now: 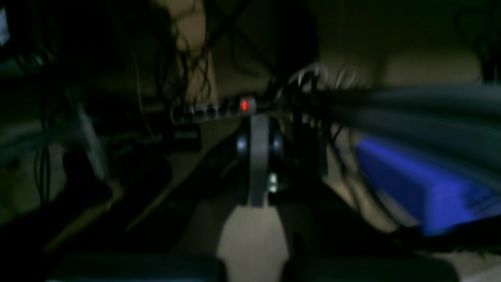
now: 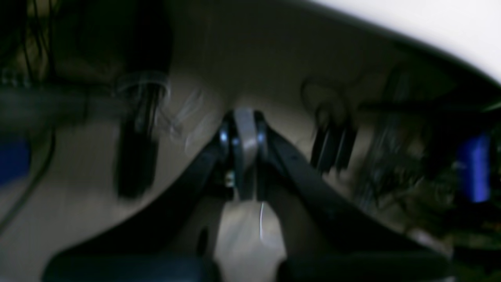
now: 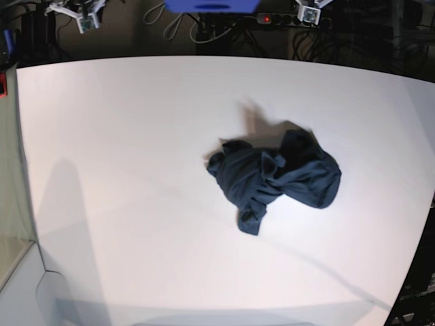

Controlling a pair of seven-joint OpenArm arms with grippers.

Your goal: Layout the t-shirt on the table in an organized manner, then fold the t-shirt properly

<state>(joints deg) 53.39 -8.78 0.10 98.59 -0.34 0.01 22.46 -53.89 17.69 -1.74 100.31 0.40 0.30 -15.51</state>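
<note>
The dark navy t-shirt (image 3: pixel 275 178) lies crumpled in a heap on the white table (image 3: pixel 122 149), right of the middle, with one loose end trailing toward the near edge. Both arms are drawn back beyond the table's far edge, well away from the shirt. My left gripper (image 1: pixel 258 156) is shut with nothing in it, and in the base view it sits at the top right (image 3: pixel 309 12). My right gripper (image 2: pixel 244 152) is also shut and empty, at the top left (image 3: pixel 85 19) in the base view. Both wrist views are dark and blurred, and neither shows the shirt.
Behind the far edge are a blue box (image 3: pixel 211 5), a power strip (image 3: pixel 272 19) with a red light, and tangled cables. The left wrist view shows the same power strip (image 1: pixel 244 105) and blue box (image 1: pixel 422 188). The table's curved rim (image 2: pixel 430 23) shows in the right wrist view.
</note>
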